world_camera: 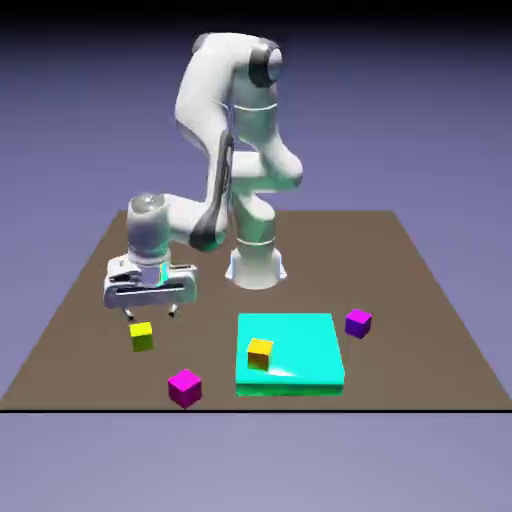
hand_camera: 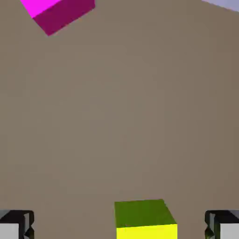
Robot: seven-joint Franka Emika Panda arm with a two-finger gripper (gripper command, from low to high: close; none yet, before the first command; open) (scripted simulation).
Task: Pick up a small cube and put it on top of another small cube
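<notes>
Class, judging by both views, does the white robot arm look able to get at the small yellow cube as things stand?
Probably yes: the open pincer hangs near the small yellow cube, which shows between its spread tips in the hand view, with nothing visible stacked on it.

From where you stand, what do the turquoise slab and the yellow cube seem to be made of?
The slab looks like smooth, glossy plastic: a bright highlight runs along its front edge. The yellow cube could be plastic or painted wood; its faces are evenly coloured, without grain, so I can't tell which.
</notes>
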